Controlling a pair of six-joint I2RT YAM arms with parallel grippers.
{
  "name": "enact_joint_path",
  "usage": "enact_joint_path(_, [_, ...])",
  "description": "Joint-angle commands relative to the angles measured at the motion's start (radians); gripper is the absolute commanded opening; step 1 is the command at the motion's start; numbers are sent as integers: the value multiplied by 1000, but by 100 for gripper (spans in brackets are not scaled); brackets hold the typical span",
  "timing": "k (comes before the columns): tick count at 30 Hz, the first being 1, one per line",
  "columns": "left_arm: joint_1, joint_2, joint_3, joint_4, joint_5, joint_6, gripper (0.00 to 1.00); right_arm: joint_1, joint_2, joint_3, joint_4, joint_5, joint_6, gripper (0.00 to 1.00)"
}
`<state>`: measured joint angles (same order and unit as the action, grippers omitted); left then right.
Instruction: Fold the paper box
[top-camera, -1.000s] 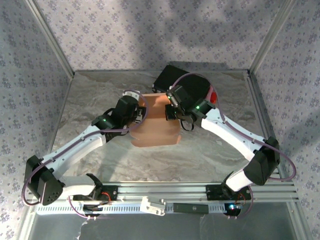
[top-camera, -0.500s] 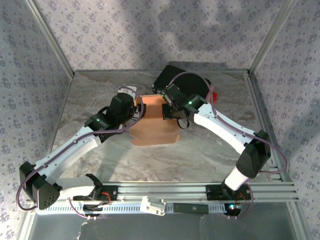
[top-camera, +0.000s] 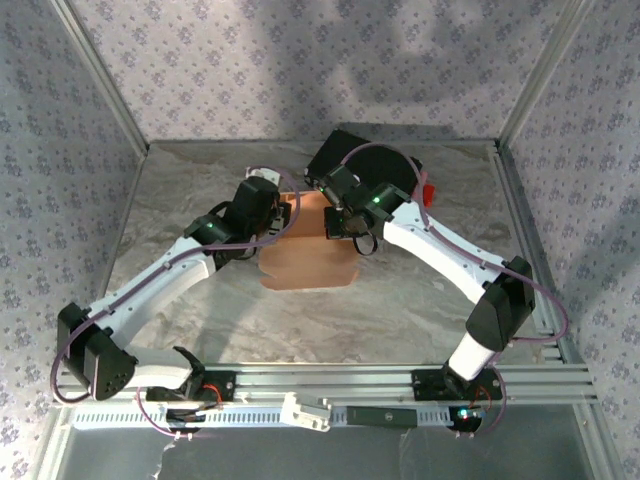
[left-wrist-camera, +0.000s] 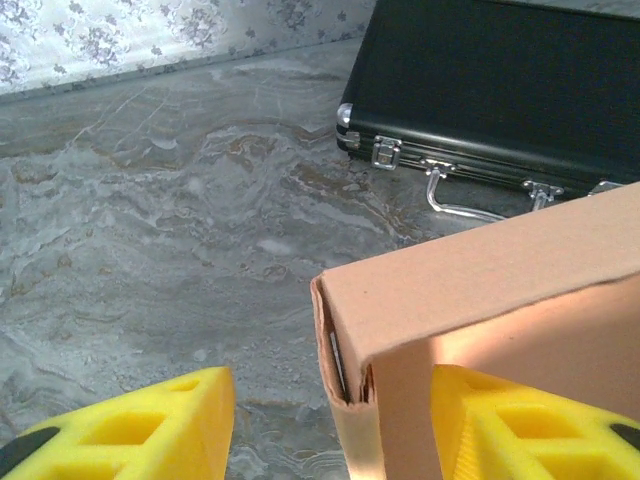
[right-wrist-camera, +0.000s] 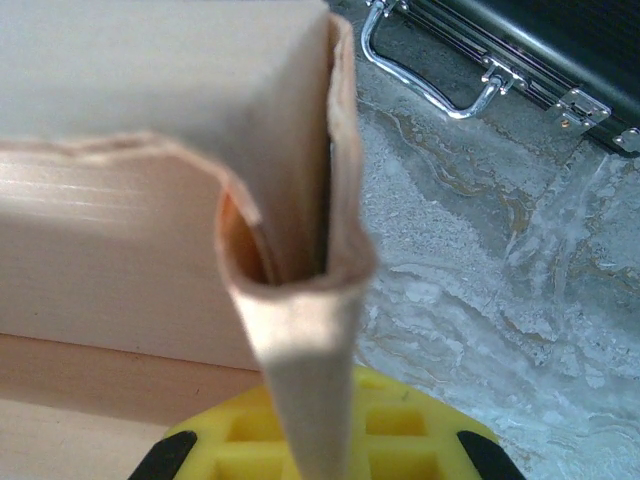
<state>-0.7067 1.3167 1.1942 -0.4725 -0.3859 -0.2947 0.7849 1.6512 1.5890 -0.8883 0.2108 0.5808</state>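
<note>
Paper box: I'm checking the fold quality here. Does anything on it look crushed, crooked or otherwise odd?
Yes. In the right wrist view the paper box has a flap end that bows open into a pocket instead of lying flat, and its edge is wavy. In the left wrist view its corner seam gapes slightly.

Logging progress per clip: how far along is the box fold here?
Done: a far wall of the paper box stands folded up. In hand: the left claw, open, straddles one raised corner; the right claw sits at the other. Left: its near panel lies flat.
</note>
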Motion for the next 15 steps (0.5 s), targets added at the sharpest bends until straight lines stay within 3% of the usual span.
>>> enact_joint_path(1, [1,14,24,5,-31,23,50,-4,-5,31,-21,-15,16,0])
enact_joint_path(4, [1,25,30,17,-42,31,42,-6,-2,31,-17,-24,14,0])
enact_joint_path(11, [-30,66,38,12,-151,41,5,-8,-8,24,-5,-43,18,0])
enact_joint_path(15, [-60,95,53,-17,-273,11,0,-9,-5,23,-4,-44,26,0])
